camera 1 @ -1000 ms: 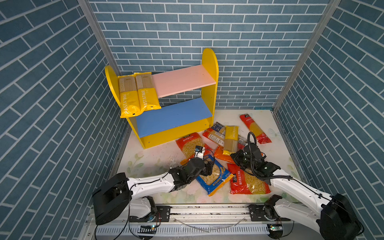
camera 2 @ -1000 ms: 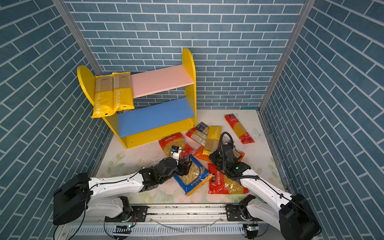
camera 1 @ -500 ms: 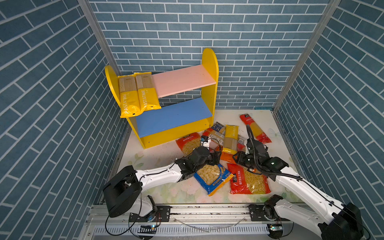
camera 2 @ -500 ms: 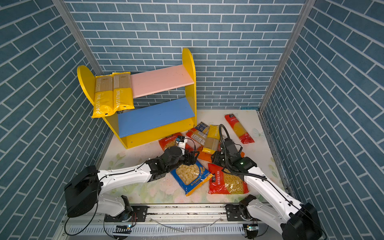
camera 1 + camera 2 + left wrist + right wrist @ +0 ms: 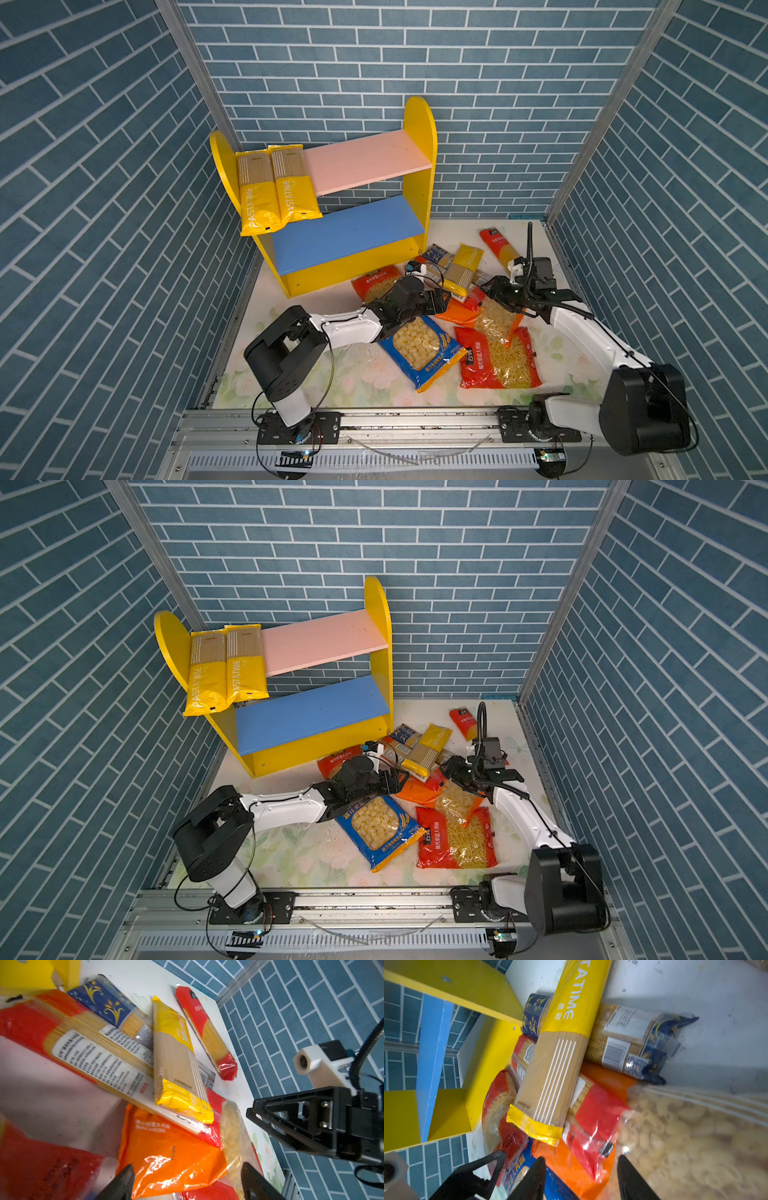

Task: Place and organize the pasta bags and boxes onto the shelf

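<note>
1. Pasta packs lie mostly loose on the table (image 5: pixel 332 374). Nearest you, a blue bag (image 5: pixel 419 347) and a red bag (image 5: pixel 498 357) lie flat, side by side.
2. Your left gripper (image 5: pixel 187 1165) has its jaws spread and empty over the orange bag (image 5: pixel 459 313). Your right gripper (image 5: pixel 581 1157) is likewise parted and holds nothing, facing it across the same heap.
3. Commit one arm to this pick. Two reaching into one pile risks a clash.
4. Take the yellow spaghetti pack (image 5: pixel 463 270), since it lies on top of the heap. Pinch it across its narrow width near the middle so that it does not droop.
5. Lift straight up, because the glossy packs beneath may slide.
6. Further back, a red spaghetti pack (image 5: pixel 496 249) lies apart, near the back wall.
7. Farthest, the shelf (image 5: pixel 419 137) carries two yellow packs (image 5: pixel 274 187) on its pink board (image 5: pixel 365 162), overhanging the front edge. Lay the next one beside them.
</note>
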### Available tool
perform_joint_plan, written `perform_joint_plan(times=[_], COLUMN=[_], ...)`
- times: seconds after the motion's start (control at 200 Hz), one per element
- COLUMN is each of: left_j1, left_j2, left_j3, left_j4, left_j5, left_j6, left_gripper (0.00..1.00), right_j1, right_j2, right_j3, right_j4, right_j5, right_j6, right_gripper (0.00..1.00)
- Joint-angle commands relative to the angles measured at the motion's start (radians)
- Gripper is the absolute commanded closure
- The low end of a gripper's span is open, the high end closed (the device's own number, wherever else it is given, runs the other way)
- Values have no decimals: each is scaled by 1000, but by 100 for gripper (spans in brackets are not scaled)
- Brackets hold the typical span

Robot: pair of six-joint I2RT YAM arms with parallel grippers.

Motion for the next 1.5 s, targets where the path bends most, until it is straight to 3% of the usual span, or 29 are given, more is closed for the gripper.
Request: perform_joint_plan(times=[0.0, 0.19, 0.535, 0.78, 0.98, 1.245, 1.496], left_j1=[2, -2, -41, -62, -62, -62, -62], left_j2=[17, 11, -73, -77, -101, -177, -331], left_j3=[29, -20, -114, -165, -192, -210, -253], left_j4=[38, 79, 52, 84, 84, 29, -66], left_j5=[46, 64, 1, -22, -34, -62, -102], left_j6=[-29, -41, -8, -27, -32, -5, 29], left_gripper=[20, 22, 22, 22, 22, 22, 21], right_j1=[-23, -48, -47, -29, -7, -6, -7], right_j2=[109, 328, 579, 764, 811, 757, 602], right_j3=[90, 197, 351, 448, 441, 388, 309], right_j4=[190, 292, 385, 496, 686, 979, 1018], right_j5=[-88, -45, 87, 14, -38, -120, -157], right_j6=[44, 134, 219, 301, 371, 433, 430], right_gripper=[41, 38, 36, 39, 51, 82, 91])
